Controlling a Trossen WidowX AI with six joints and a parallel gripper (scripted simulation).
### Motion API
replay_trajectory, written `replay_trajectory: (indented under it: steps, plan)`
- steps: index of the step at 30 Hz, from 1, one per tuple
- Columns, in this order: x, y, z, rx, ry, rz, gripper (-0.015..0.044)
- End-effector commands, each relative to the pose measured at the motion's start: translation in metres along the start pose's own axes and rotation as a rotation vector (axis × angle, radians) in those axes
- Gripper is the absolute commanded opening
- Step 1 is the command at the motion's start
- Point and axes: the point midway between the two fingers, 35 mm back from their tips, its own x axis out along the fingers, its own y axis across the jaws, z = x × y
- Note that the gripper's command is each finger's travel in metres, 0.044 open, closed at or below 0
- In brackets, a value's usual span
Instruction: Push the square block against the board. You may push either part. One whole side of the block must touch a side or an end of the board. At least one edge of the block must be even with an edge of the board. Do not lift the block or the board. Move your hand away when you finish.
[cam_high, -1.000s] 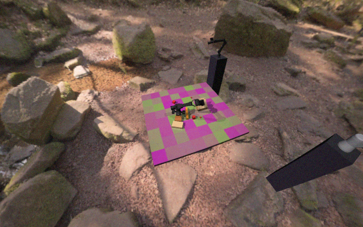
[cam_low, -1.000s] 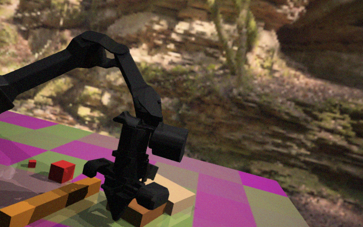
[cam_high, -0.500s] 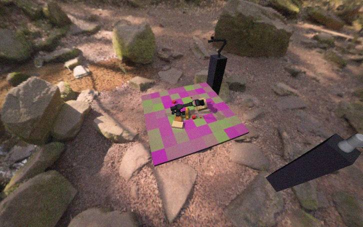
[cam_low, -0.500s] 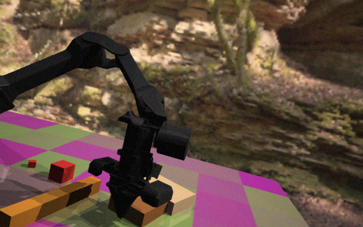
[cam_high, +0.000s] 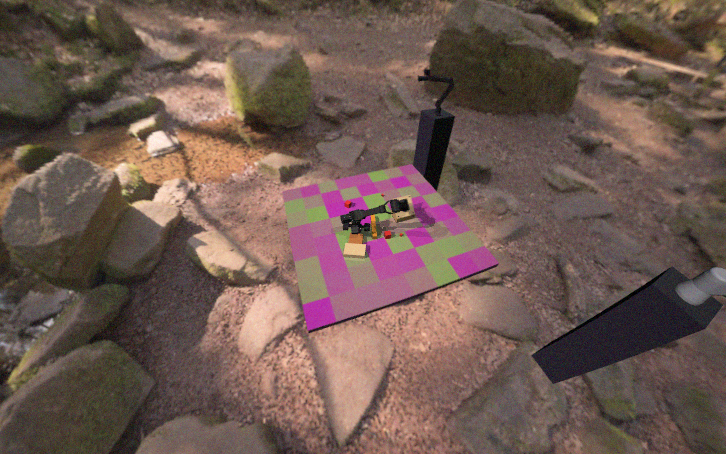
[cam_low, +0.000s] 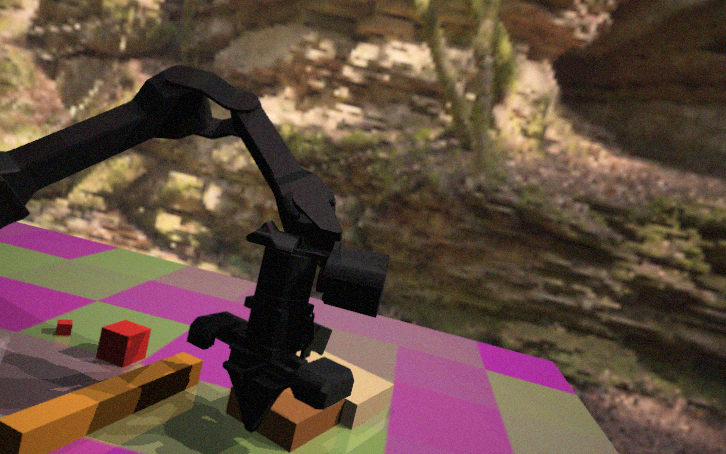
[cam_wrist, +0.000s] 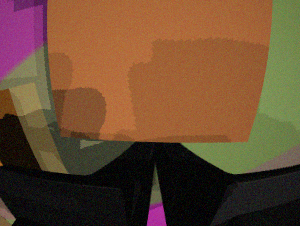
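The square block (cam_high: 355, 238) (cam_low: 300, 413) (cam_wrist: 175, 90), brown-orange, lies flat on the checkered table. The board (cam_high: 354, 250) (cam_low: 370, 384), pale tan and flat, lies right beside it. Their facing sides are close together in the top and exterior views; the hand partly covers the join in the exterior view, so I cannot tell whether they touch fully or whether edges are even. My gripper (cam_low: 251, 428) (cam_wrist: 154, 136) is shut and empty, pointing down. Its fingertips are low, right at the block's side away from the board; contact cannot be told.
A long orange beam (cam_high: 374, 227) (cam_low: 64, 409) lies close to the hand and block. A red cube (cam_high: 387, 234) (cam_low: 123, 343) and a small red cube (cam_high: 401, 234) (cam_low: 64, 327) lie beyond the beam. Another red cube (cam_high: 348, 203) lies behind the arm.
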Motion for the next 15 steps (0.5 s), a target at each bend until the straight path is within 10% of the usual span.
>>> replay_trajectory:
  steps: [1,15]
  plan:
    - [0.001,0.0,0.009,-0.012,-0.008,0.0,0.0]
    - [0.001,-0.001,-0.011,-0.012,-0.006,0.0,0.0]
